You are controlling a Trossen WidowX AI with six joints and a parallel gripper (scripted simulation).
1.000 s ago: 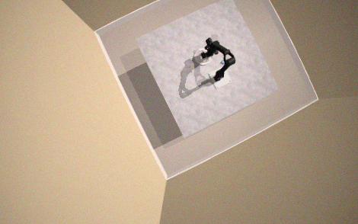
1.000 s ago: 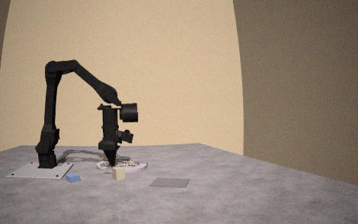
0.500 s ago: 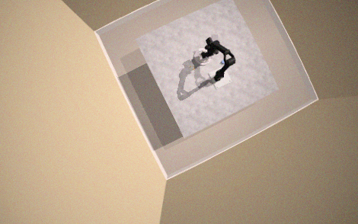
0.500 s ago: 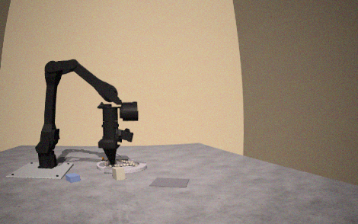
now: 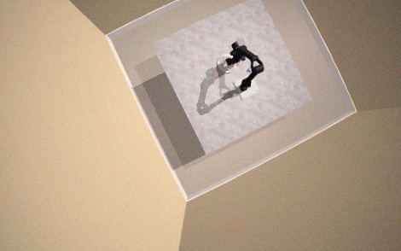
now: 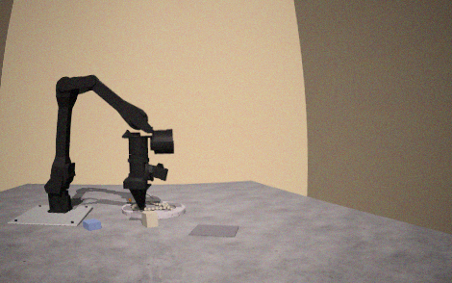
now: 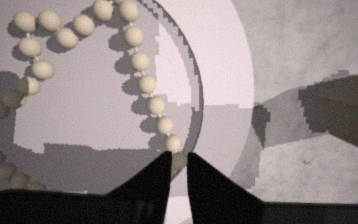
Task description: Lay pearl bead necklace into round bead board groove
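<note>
The gripper (image 7: pixel 178 161) is pinched narrow on one bead of the pearl bead necklace (image 7: pixel 141 61); in the wrist view that bead sits between the dark fingertips, right at the inner edge of the round bead board (image 7: pixel 220 75). The other pearls loop away across the board's flat middle, inside its groove rather than in it.

In the exterior view, the gripper (image 6: pixel 139 206) points straight down onto the board (image 6: pixel 175 211), with pearls (image 6: pixel 161 207) lying on the board just beside it. A tan block (image 6: pixel 149 219) and a blue block (image 6: pixel 91 224) sit near the board, and a grey square patch (image 6: pixel 213 231) lies farther off.

From the top view, the arm (image 5: pixel 252 68) reaches over the board (image 5: pixel 221 62); the beads are too small to tell.

The step looks like grasping the strand. Next, it likely calls for dragging the held bead outward into the groove.
</note>
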